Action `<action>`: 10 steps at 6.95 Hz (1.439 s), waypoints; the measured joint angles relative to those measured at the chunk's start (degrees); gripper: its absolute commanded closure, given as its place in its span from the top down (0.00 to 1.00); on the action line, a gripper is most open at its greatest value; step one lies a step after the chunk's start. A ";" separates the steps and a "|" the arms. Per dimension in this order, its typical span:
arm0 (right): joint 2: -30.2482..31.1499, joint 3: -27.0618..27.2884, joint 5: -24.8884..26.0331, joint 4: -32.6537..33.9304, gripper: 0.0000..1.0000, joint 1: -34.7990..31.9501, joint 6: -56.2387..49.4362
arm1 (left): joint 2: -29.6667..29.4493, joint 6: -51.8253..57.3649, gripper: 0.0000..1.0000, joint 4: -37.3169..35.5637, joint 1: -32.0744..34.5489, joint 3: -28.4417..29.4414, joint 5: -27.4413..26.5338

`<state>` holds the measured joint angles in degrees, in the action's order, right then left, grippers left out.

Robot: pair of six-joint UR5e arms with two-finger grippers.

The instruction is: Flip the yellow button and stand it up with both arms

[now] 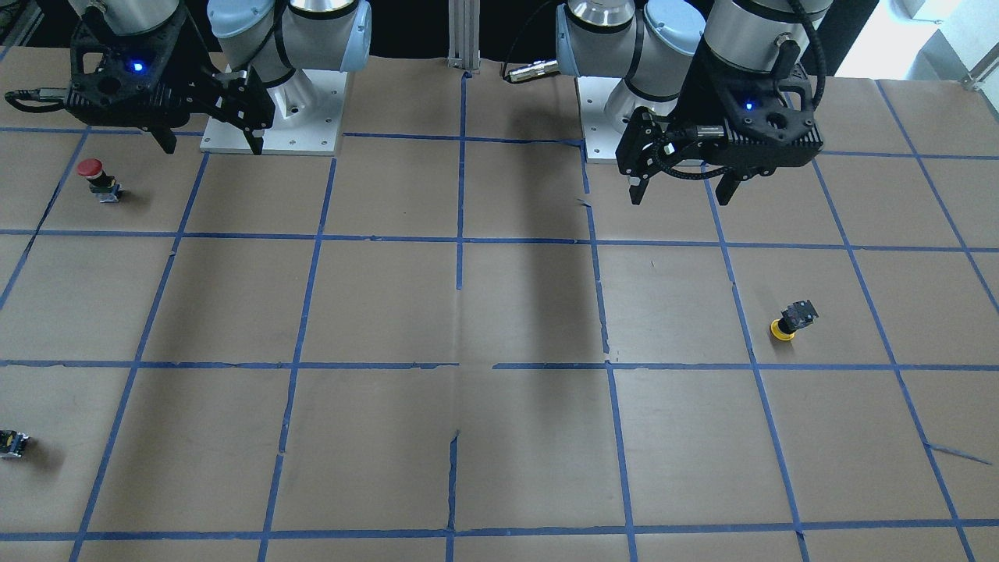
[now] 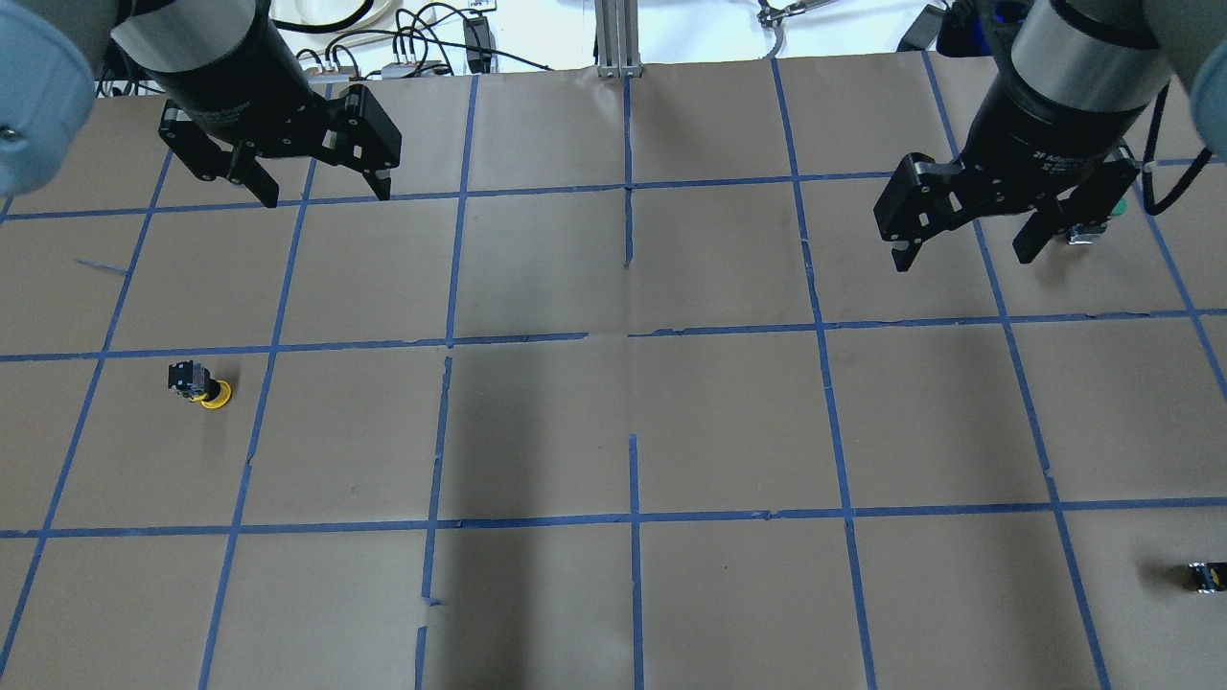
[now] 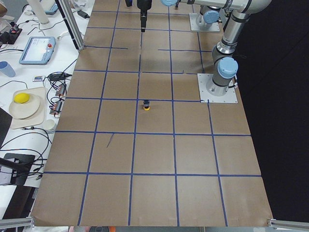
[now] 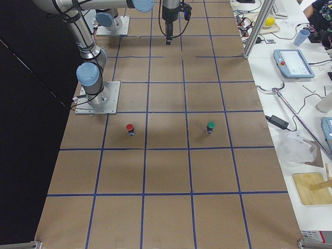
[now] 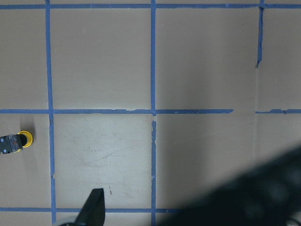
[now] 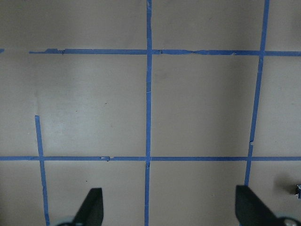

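Note:
The yellow button (image 2: 198, 383) stands upside down on the brown paper on my left half, its yellow cap down and its black base up. It also shows in the front view (image 1: 792, 320), the left side view (image 3: 147, 105) and at the left edge of the left wrist view (image 5: 14, 141). My left gripper (image 2: 324, 195) hangs open and empty above the table, nearer the table's middle than the button; it also shows in the front view (image 1: 683, 193). My right gripper (image 2: 966, 257) is open and empty, high over the right half, far from the button.
A red-capped button (image 1: 97, 178) stands near the right arm's base. A green-capped button (image 4: 210, 126) stands beyond it, partly hidden behind my right gripper in the overhead view. The red-capped button's base shows at the right edge. Blue tape lines grid the paper.

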<state>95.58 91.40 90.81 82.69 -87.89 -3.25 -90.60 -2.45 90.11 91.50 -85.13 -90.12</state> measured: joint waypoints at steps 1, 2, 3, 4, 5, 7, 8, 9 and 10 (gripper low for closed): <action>0.00 0.00 -0.03 0.09 1.00 0.00 0.00 | 0.02 0.03 1.00 0.04 -0.01 -0.01 -0.01; -0.05 0.00 -0.02 0.25 1.00 0.00 0.00 | 0.02 0.10 0.99 0.04 -0.09 0.01 -0.10; -0.09 0.00 0.03 0.32 1.00 0.01 0.00 | 0.11 0.14 0.99 0.01 -0.19 0.04 -0.28; -0.10 -0.01 0.05 0.37 1.00 0.05 0.00 | 0.21 0.18 1.00 0.03 -0.34 0.01 -0.58; -0.08 -0.02 0.19 0.38 1.00 0.10 -0.02 | 0.24 0.20 1.00 0.17 -0.91 -0.09 -0.88; 0.07 0.05 0.37 0.19 1.00 0.12 0.01 | -0.80 0.19 1.00 -0.03 -4.44 -0.66 -0.67; 0.15 0.11 0.28 0.29 1.00 0.12 0.01 | -1.56 0.08 1.00 -0.13 -7.33 -1.45 -0.43; 0.24 0.15 0.35 0.23 1.00 0.12 0.04 | -2.47 0.17 1.00 -0.21 -10.56 -2.82 -0.42; 0.27 0.17 0.40 0.15 1.00 0.13 0.12 | -4.20 0.91 1.00 -1.24 -14.33 -4.97 -0.58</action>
<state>95.85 91.57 91.21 82.85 -87.76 -3.13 -94.80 -1.54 88.87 77.17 -90.10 -90.70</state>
